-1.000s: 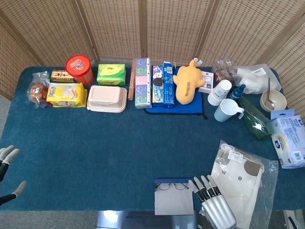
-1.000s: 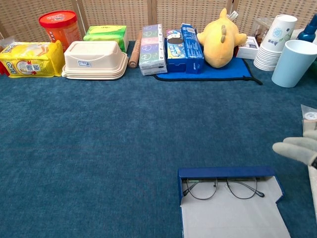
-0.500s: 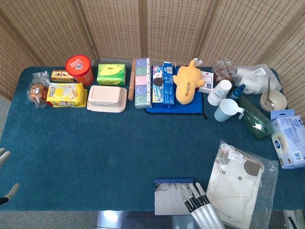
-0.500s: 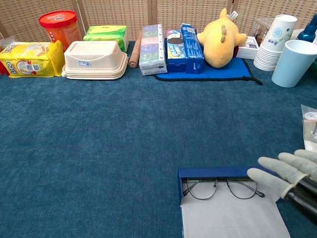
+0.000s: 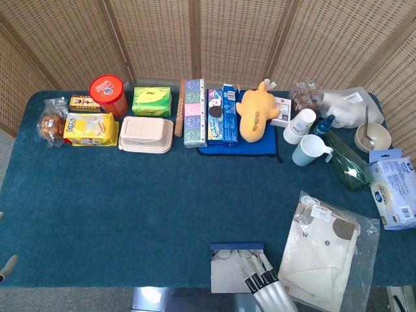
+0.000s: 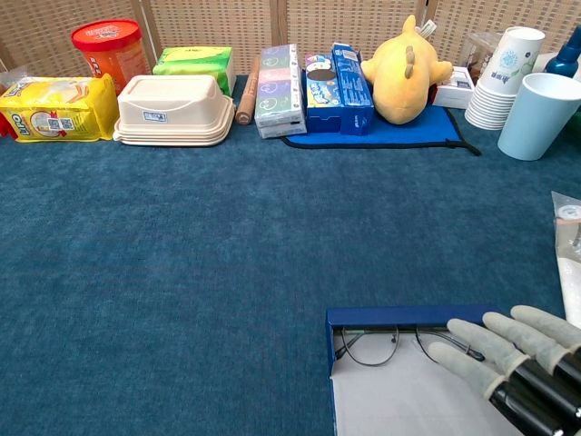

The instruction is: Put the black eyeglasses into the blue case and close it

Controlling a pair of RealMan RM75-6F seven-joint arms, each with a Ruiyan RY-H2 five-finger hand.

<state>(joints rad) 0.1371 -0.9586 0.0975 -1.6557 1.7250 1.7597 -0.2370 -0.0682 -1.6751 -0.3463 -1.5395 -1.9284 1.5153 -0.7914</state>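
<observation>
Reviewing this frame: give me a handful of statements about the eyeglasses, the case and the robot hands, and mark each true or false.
1. The black eyeglasses lie inside the open blue case. True.
2. The blue case is closed. False: its lid lies open and the grey lining shows.
3. The right robot hand is over the right part of the case with its fingers extended. True.
4. The right robot hand has lifted the eyeglasses off the case. False: the eyeglasses lie flat in the case, not gripped.
5. The case sits at the far edge of the table beside the yellow plush toy. False: it lies at the near edge, well apart from the toy.
</observation>
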